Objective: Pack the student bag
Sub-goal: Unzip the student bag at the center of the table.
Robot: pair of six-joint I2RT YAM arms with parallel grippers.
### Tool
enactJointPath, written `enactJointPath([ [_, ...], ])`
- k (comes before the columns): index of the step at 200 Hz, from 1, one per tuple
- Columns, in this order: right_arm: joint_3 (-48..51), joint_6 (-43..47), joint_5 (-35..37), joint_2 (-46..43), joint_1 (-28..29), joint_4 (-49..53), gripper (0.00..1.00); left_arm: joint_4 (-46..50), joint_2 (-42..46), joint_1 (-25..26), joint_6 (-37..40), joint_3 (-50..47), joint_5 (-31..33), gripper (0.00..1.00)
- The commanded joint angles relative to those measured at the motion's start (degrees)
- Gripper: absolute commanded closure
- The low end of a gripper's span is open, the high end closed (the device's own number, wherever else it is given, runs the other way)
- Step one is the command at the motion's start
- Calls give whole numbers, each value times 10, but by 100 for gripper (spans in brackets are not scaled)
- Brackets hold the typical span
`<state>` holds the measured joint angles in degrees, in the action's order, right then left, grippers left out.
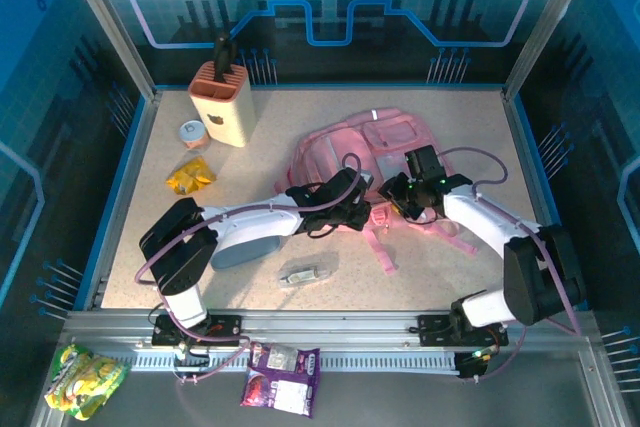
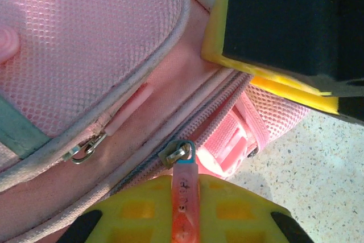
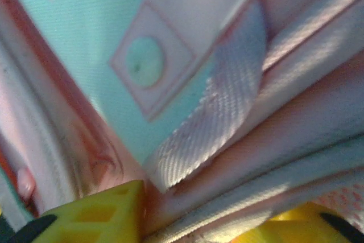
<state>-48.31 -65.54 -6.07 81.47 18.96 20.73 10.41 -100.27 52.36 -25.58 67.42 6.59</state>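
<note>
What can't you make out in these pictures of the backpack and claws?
- Top view: the left claw and right claw cover the front of the large pink fabric backpack; open or zipped, unclear.
- Right wrist view: blurred close-up; whether that claw grips fabric, unclear.
- Left wrist view: the pink zipper pull ends hidden between shut claw fingers.

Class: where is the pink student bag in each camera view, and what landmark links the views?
Top external: student bag centre-right on the table.
Left wrist: its mesh pocket and zips cover left and centre.
Right wrist: blurred close-up of its fabric and webbing.
Landmark: the right gripper, at the bag's middle front from above, top right in the left wrist view, yellow fingers low in its own.
</note>
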Motion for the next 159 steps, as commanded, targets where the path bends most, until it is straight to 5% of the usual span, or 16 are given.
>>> enactJointPath([
  [1, -7, 19, 25, 13, 0, -30, 75, 23, 9, 5, 8, 12, -5, 100],
  [31, -17, 87, 25, 11, -27, -15, 100, 54, 24, 5, 16, -4, 27, 100],
  [82, -14, 150, -64, -23, -108, -26, 100, 93, 60, -10, 65, -53, 154, 100],
  [159, -113, 217, -169, 86, -186, -4, 100, 48, 108, -92, 48, -118, 133, 100],
])
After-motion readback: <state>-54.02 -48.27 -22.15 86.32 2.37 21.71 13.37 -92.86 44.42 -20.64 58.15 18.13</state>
